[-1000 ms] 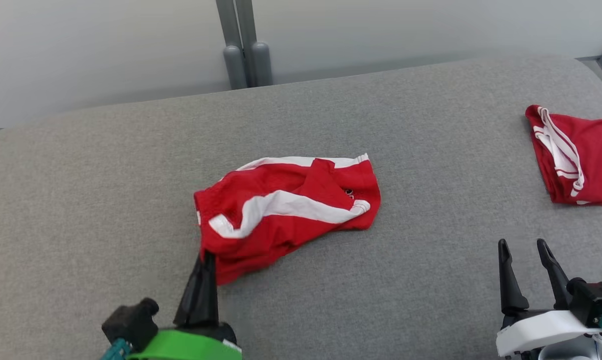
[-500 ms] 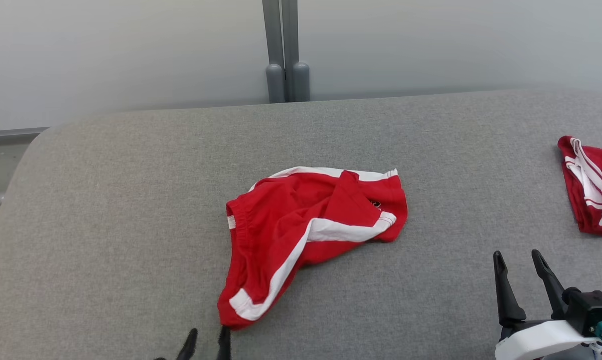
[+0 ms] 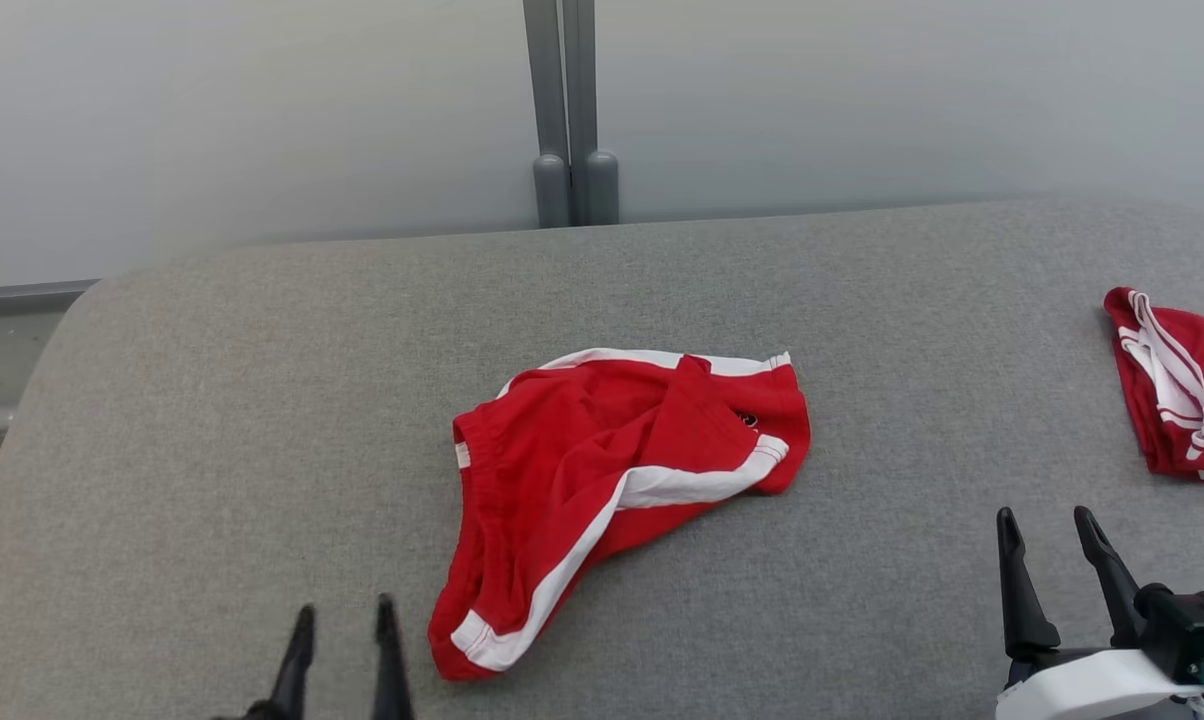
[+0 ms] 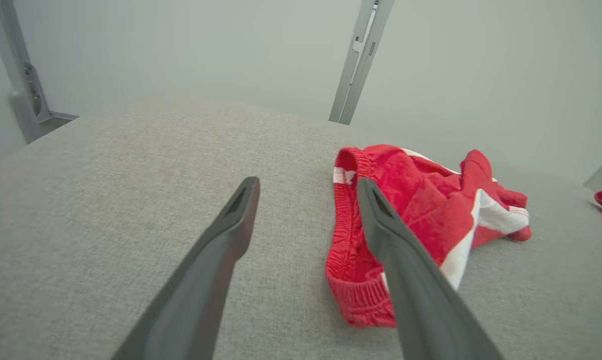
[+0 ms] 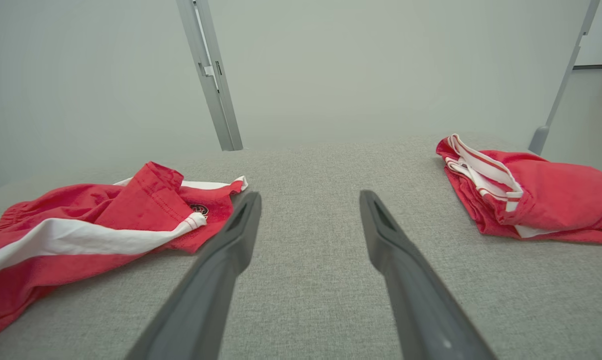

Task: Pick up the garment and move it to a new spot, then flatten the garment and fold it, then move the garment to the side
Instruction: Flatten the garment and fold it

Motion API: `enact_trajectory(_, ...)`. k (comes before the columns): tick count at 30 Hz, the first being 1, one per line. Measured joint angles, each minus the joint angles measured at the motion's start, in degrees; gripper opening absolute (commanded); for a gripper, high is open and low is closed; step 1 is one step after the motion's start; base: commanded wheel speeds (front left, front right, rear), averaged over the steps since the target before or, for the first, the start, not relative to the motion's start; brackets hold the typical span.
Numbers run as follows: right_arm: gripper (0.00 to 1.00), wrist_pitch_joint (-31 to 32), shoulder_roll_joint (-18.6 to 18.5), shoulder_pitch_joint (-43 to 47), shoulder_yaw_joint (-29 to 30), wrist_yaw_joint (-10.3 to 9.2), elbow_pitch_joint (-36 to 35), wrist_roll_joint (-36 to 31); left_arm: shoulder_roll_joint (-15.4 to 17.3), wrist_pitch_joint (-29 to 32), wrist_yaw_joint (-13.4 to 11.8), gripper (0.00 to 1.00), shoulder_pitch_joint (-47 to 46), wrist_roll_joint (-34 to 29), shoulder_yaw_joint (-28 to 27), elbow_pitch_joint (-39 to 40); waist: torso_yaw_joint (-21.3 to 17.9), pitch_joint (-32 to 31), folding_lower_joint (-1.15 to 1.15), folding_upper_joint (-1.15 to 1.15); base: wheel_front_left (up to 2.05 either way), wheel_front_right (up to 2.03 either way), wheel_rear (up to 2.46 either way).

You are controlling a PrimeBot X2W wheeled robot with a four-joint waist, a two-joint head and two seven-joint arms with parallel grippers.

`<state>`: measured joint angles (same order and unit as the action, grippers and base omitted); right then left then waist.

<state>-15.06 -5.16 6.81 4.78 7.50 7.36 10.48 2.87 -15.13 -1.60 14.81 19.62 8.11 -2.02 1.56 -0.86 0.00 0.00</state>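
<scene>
The garment (image 3: pixel 602 480), red shorts with white stripes, lies crumpled in the middle of the grey padded table (image 3: pixel 212 420); one end stretches toward the near edge. My left gripper (image 3: pixel 344 622) stands open just left of that near end, apart from the cloth. In the left wrist view the garment (image 4: pixel 406 210) lies right of the gripper (image 4: pixel 308 186), partly behind the right finger. My right gripper (image 3: pixel 1047 525) is open at the lower right with nothing between its fingers. From the right wrist, that gripper (image 5: pixel 308 200) points between the garment (image 5: pixel 106 220) and another red one.
A second red and white garment (image 3: pixel 1177 385) lies folded at the table's right edge, also seen as a red bundle (image 5: pixel 526 192) in the right wrist view. A grey post (image 3: pixel 567 110) stands behind the table against a pale wall. The table's left edge (image 3: pixel 32 380) drops off.
My left gripper opened, let go of the garment's near end and drew back left. The garment's end now lies stretched toward the near edge. The head camera shifted.
</scene>
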Motion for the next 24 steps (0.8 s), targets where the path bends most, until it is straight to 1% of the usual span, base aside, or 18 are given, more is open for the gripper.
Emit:
enact_trajectory(2,1.00,0.0,0.2,-0.2,-0.6,0.00,0.0,0.0,0.0,0.0,1.7,1.00,-3.5,-2.3,4.6,-0.4,-0.3,0.4,0.00,0.00,0.00,0.00,0.00)
enact_trajectory(4,1.00,0.0,0.4,-0.8,-1.3,0.00,0.1,0.0,-0.1,0.0,3.2,1.00,-7.9,-3.8,9.0,-2.4,-0.7,0.7,0.00,0.00,0.00,0.00,0.00)
enact_trajectory(6,1.00,0.0,0.5,-1.5,-2.0,0.00,0.1,0.0,-0.1,0.0,4.6,1.00,-13.0,-5.5,14.1,-6.1,-1.4,1.3,0.00,0.00,0.00,0.00,0.00)
enact_trajectory(8,1.00,0.0,0.5,-2.5,-2.5,0.00,0.2,0.0,-0.1,1.5,5.2,1.00,-18.6,-6.0,18.3,-10.4,-1.9,2.2,0.00,0.00,0.00,0.00,0.00)
enact_trajectory(13,1.00,0.0,0.8,-6.0,-3.6,0.00,0.7,0.5,-0.1,8.7,5.1,1.00,-33.2,-5.6,25.7,-19.2,-4.5,4.4,0.00,0.00,0.00,0.00,0.00)
enact_trajectory(17,1.00,0.0,1.1,-7.2,-3.9,0.00,1.2,0.8,-0.2,15.6,5.5,1.00,-41.2,-5.5,31.2,-25.6,-7.2,6.0,0.00,0.00,0.00,0.00,0.00)
enact_trajectory(20,1.00,0.0,1.4,-7.5,-4.1,0.00,1.7,1.1,-0.2,19.1,5.7,1.00,-44.3,-4.3,33.6,-29.4,-9.3,7.0,0.00,0.00,0.00,0.00,0.00)
enact_trajectory(24,1.00,0.0,1.7,-8.0,-4.0,0.00,2.0,1.5,-0.1,22.2,5.6,1.00,-46.4,-3.6,35.1,-34.3,-11.9,7.9,0.00,0.00,0.00,0.00,0.00)
